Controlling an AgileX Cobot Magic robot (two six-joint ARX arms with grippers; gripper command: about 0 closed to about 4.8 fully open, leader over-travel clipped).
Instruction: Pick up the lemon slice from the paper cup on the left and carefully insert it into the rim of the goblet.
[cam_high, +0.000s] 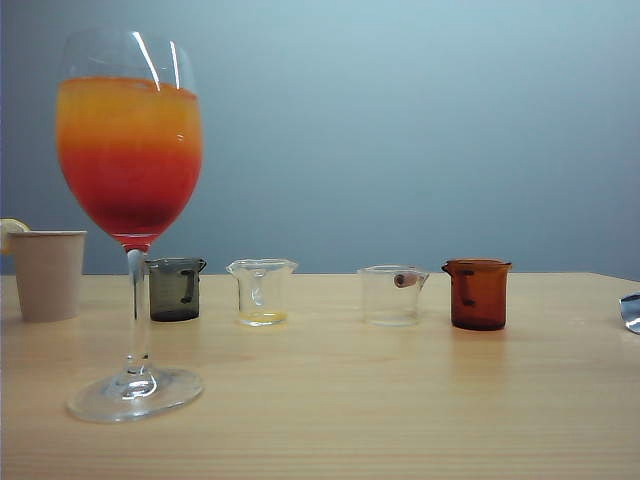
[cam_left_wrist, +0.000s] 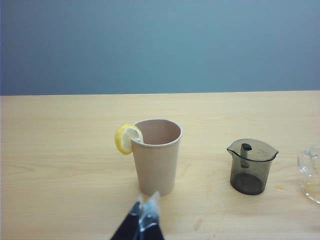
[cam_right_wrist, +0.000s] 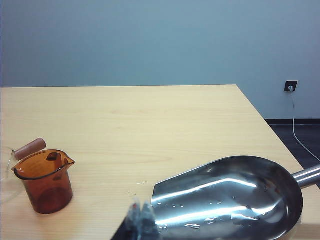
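Left gripper (cam_left_wrist: 144, 212): only the fingertips show at the lower edge of the left wrist view, pressed together, closed on nothing. They sit well above the table (cam_left_wrist: 60, 190), just in front of the paper cup (cam_left_wrist: 157, 160), short of its base, not touching it.

Lemon slice (cam_left_wrist: 127, 138): perched on the paper cup's rim, on the side away from the dark grey beaker (cam_left_wrist: 250, 167); slit over the rim, most of the slice hanging outside the wall. It lies beyond the closed left fingertips, clear of them. In the exterior view the slice (cam_high: 10, 230) just peeps over the cup (cam_high: 48, 275) at the far left edge.

Right gripper (cam_right_wrist: 140, 220): tips barely in view at the bottom edge of the right wrist view, blurred; they appear drawn together, but cannot tell for certain. Right beside them lies a steel scoop (cam_right_wrist: 225, 200), wet with droplets; contact cannot be judged. An amber beaker (cam_right_wrist: 45, 182) stands further off on the table.

Goblet (cam_high: 130, 200): upright near the front left, layered orange to red, with the paper cup behind and left of its stem. Neither gripper shows in the exterior view
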